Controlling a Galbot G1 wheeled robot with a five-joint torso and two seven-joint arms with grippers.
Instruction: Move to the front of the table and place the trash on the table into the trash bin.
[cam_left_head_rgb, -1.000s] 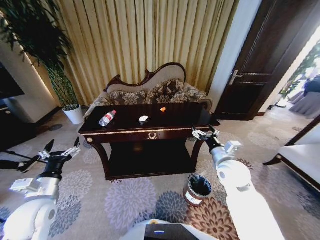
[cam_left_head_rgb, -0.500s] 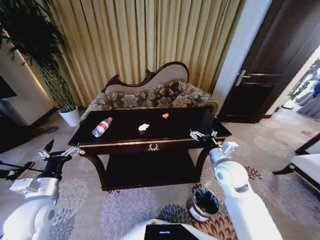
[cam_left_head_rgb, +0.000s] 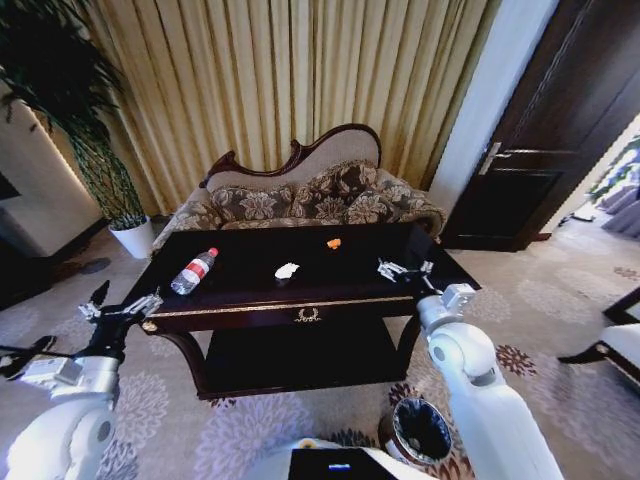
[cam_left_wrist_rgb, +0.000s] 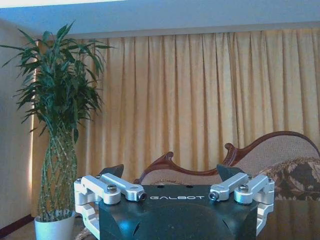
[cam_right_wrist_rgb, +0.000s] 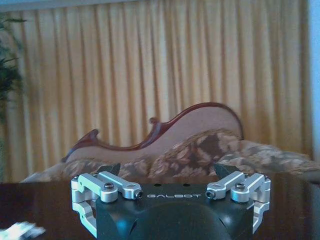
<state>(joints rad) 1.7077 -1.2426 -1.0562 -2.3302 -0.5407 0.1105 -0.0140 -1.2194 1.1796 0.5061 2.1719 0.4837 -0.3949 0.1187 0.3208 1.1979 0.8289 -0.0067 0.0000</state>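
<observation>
The table (cam_left_head_rgb: 240, 311) stands right in front of me, dark and glossy with gold trim. On its top lie a clear bottle (cam_left_head_rgb: 193, 271) with a red cap at the left, a crumpled white paper wad (cam_left_head_rgb: 287, 270) in the middle and a small orange scrap (cam_left_head_rgb: 333, 243) farther back. The trash bin (cam_left_head_rgb: 421, 430) sits on the carpet by the table's right front leg, beside my right arm. My left gripper (cam_left_head_rgb: 120, 305) hovers open off the table's left front corner. Over the right front corner my right gripper (cam_left_head_rgb: 403, 269) is open and holds nothing. The right wrist view catches the paper wad (cam_right_wrist_rgb: 20, 231).
A floral carved sofa (cam_left_head_rgb: 310, 195) stands behind the table, before gold curtains (cam_left_head_rgb: 300, 80). A potted plant (cam_left_head_rgb: 120, 215) is at the back left and a dark door (cam_left_head_rgb: 545, 150) at the right. Patterned carpet (cam_left_head_rgb: 560, 300) lies around the table.
The whole picture has shifted: the camera has come closer to the table, which now looks larger, and the bin sits lower in view. Both arms keep the same raised pose.
</observation>
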